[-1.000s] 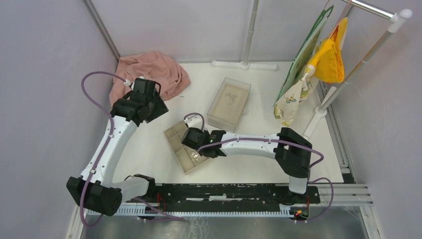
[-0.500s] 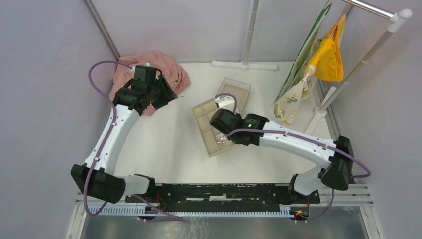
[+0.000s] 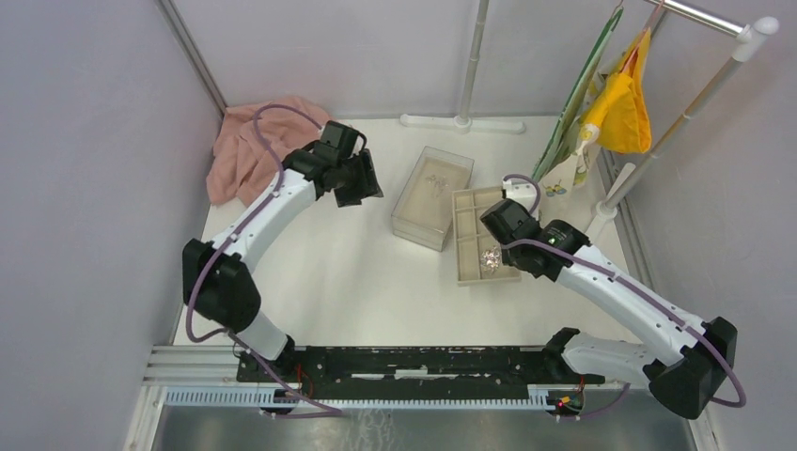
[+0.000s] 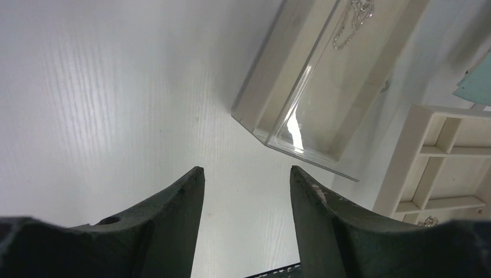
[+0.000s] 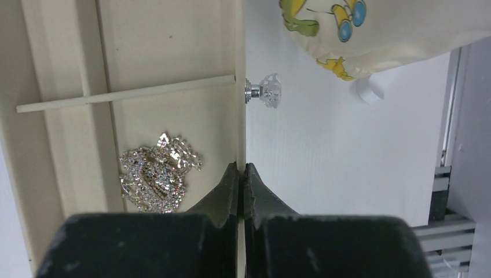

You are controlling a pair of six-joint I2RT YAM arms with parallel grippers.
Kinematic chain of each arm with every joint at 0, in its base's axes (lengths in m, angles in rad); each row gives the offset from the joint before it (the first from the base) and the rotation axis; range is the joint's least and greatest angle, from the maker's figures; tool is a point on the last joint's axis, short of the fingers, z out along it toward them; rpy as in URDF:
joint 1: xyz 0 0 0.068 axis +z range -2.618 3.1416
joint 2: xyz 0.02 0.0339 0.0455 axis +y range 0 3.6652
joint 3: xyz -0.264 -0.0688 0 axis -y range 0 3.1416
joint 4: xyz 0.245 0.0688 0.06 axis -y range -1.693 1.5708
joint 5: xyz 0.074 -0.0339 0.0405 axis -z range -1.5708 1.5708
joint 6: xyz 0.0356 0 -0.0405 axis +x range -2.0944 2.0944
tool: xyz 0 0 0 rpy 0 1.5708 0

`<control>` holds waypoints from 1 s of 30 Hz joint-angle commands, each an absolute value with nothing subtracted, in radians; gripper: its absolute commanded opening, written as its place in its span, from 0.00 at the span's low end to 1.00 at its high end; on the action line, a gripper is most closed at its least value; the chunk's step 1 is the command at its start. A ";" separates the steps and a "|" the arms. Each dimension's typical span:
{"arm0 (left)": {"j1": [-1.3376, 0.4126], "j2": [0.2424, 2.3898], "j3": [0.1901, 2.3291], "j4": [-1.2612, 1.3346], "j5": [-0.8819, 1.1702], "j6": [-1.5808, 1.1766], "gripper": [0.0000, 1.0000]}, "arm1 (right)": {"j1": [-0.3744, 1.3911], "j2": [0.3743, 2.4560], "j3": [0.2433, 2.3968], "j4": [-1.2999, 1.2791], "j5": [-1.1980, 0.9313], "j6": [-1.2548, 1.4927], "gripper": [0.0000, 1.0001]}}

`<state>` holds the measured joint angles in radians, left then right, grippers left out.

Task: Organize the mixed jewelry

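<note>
- While the right pincer clamps the tray's wall, jewelry lies heaped inside the tray.
- The left pincer hangs apart, left of the tray.
- Pieces look light, slippery, tangly: pinch one strand.

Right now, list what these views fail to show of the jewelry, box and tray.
- Right wrist: pile partly hidden behind right gripper; tray cut by edges.
- Top view: pile's pieces too small to tell apart; right gripper's tips hidden under its wrist.
- Left wrist: chain in box cut by top edge.
</note>
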<state>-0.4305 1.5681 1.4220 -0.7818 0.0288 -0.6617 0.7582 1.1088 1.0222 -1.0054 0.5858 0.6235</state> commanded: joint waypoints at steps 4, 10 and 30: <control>-0.464 1.714 1.566 -0.717 0.050 -0.550 0.64 | 0.592 1.061 1.007 -0.957 0.568 0.561 0.00; -0.481 1.811 1.613 -0.710 0.067 -0.515 0.68 | 0.469 1.104 0.989 -0.904 0.525 0.529 0.00; -0.419 1.995 1.735 -0.651 0.181 -0.509 0.71 | 0.414 1.327 0.976 -0.571 0.464 0.600 0.00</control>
<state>-0.4355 1.9793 1.6775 -0.6964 0.1242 -0.5587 0.4168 1.3033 0.9531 -0.6868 0.4679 0.5648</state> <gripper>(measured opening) 0.709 0.021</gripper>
